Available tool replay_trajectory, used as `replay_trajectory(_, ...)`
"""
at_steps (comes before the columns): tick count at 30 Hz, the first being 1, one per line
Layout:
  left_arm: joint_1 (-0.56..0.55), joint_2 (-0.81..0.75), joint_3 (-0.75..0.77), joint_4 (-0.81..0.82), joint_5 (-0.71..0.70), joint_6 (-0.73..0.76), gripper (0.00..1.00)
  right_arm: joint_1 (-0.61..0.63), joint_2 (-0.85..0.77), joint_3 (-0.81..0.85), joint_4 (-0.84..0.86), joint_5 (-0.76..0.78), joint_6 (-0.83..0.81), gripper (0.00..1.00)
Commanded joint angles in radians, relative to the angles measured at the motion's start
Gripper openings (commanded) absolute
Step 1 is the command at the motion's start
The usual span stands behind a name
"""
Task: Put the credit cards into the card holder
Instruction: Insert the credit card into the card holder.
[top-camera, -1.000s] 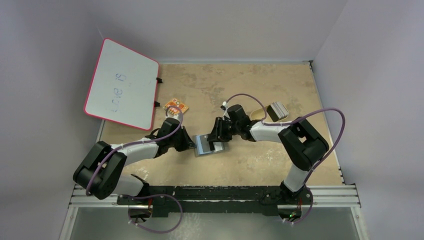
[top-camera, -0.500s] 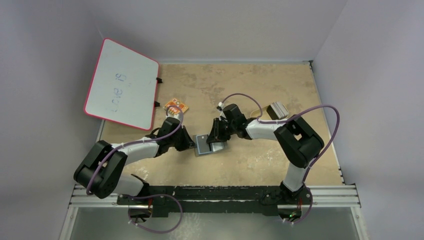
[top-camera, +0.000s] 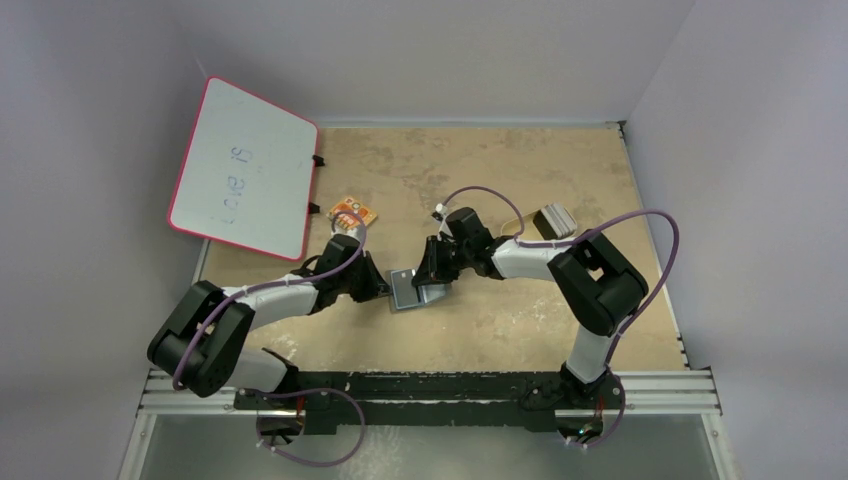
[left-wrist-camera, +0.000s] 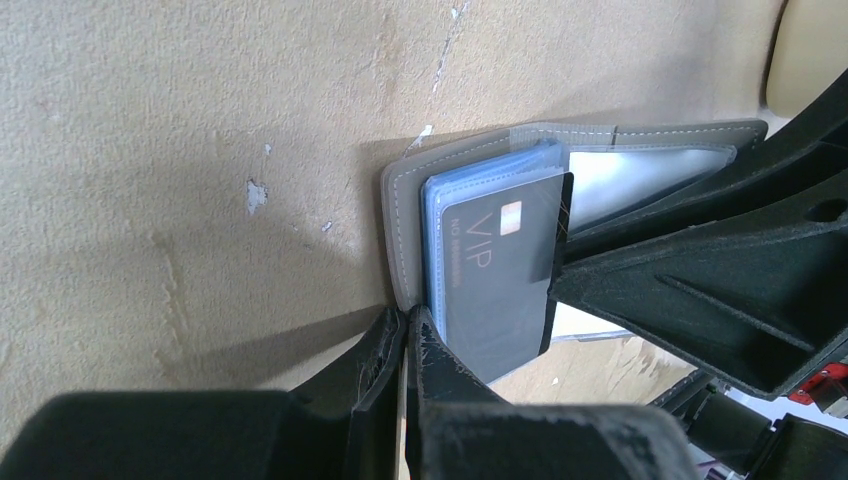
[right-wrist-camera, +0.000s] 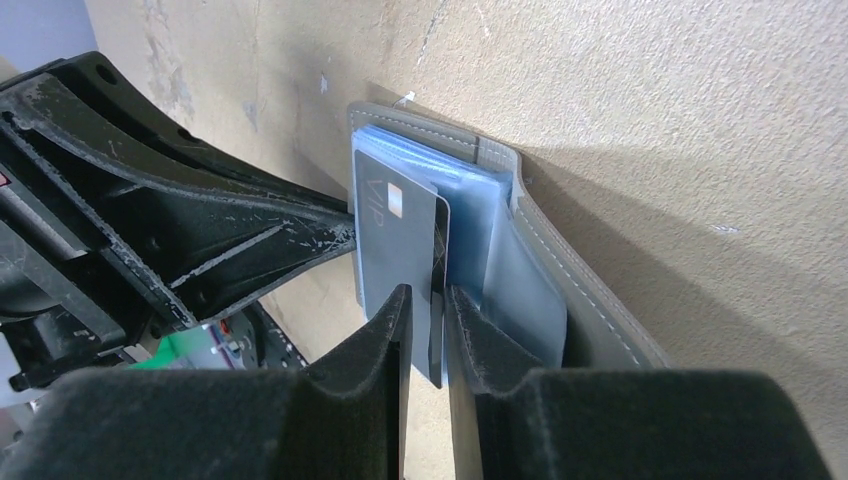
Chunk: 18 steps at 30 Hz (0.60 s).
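Note:
The grey card holder (top-camera: 432, 296) lies open at the table's middle, its light blue sleeves showing (left-wrist-camera: 438, 210). My left gripper (top-camera: 383, 288) is shut on the holder's grey edge (left-wrist-camera: 398, 235), pinning it at the middle of its left side. My right gripper (top-camera: 428, 278) is closing on a dark grey "VIP" credit card (left-wrist-camera: 495, 270), edge-on between its fingers (right-wrist-camera: 425, 292). The card's far end lies over the blue sleeves (right-wrist-camera: 470, 215); whether it is inside a sleeve I cannot tell. More credit cards (top-camera: 555, 218) stand in a stack at the right.
A tan tray (top-camera: 515, 228) lies beside the card stack. A pink-rimmed whiteboard (top-camera: 245, 170) leans at the back left. A small orange packet (top-camera: 352, 212) lies behind my left arm. The two grippers face each other, fingers close together over the holder.
My right gripper has moved a little to the left with the card, sliding it further over the holder. The holder's right flap has lifted slightly. The left gripper has stayed put.

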<state>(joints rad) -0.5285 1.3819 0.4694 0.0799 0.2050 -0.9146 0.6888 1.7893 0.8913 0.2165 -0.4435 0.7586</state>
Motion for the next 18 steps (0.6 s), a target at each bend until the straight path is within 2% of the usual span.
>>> replay_trajectory(1, 0.0, -0.026, 0.018, 0.057, 0.027, -0.027, 0.0, 0.008, 0.004, -0.001, 0.023, -0.07, -0.014, 0.2)
replay_trajectory(6, 0.001, -0.054, 0.021, 0.044, 0.026, -0.034, 0.0, 0.008, 0.006, 0.0, -0.035, -0.053, -0.044, 0.25)
replay_trajectory(11, 0.001, -0.094, -0.012, 0.065, 0.032, -0.04, 0.0, 0.008, -0.093, 0.015, -0.156, 0.042, -0.085, 0.17)
replay_trajectory(14, 0.001, -0.109, -0.021, 0.068, 0.044, -0.037, 0.0, 0.008, -0.151, 0.017, -0.191, 0.082, -0.093, 0.17)
replay_trajectory(18, 0.001, -0.11, -0.019, 0.088, 0.071, -0.042, 0.0, 0.008, -0.141, 0.017, -0.18, 0.097, -0.111, 0.18)
